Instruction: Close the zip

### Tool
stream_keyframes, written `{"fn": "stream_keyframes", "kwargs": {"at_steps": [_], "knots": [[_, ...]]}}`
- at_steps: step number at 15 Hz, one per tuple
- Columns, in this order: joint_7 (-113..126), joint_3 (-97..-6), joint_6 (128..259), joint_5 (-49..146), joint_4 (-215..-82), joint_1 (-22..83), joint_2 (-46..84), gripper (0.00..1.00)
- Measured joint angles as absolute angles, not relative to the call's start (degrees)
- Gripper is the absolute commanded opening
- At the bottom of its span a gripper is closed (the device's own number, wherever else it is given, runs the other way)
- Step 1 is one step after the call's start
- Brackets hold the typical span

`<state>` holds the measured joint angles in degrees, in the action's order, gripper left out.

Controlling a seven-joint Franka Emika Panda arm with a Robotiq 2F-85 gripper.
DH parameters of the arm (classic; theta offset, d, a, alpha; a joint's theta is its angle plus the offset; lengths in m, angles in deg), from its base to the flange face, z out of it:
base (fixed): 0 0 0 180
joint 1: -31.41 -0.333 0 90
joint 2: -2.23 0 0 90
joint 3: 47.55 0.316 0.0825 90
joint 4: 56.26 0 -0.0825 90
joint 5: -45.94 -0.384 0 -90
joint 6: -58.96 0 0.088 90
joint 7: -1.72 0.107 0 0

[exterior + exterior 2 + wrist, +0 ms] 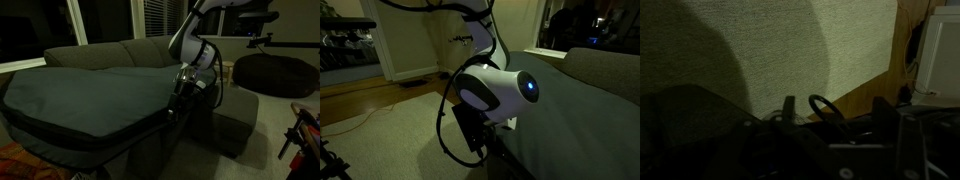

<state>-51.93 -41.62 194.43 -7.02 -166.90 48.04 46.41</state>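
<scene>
ROOM. Dim living room, lit low. Wooden floor [380, 100] with a pale rug [390, 140]; white door frames behind; blinds over a dark window [160, 15].

SURFACE. Grey sofa [110, 52], one; the corner of a wooden table in view.

ITEMS, COUNTED.
- Fabric case [90, 90], one: very large, flat, dark grey-green, lying across the sofa seat. The pale rug fills much of the wrist view.
- Zip [115, 132], one: a long, thin dark line along the case's side seam, on the near edge below the top panel, running toward the arm.
- Beanbag [275, 72], one: round, dark, on the floor well apart from the sofa.
- Robot arm [495, 90], one: white shell with a single blue light [529, 88].
- Pincer [178, 100], one: black, at the case's end edge by the seam. In the wrist view its two dark fingers [788, 105] stand apart, unclosed; a small dark loop [825, 105] shows between them, too dim to identify.

WRITING. No brand, label or lettering legible.
</scene>
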Motion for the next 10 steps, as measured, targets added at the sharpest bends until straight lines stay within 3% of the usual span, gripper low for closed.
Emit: {"fn": "stream_keyframes", "kwargs": {"at_steps": [7, 10], "knots": [[-51.9, -41.5, 194.3, -7.1, -167.0, 47.8, 47.2, 0.03], [-51.9, -41.4, 194.3, -7.1, -166.9, 47.7, 47.5, 0.00]]}}
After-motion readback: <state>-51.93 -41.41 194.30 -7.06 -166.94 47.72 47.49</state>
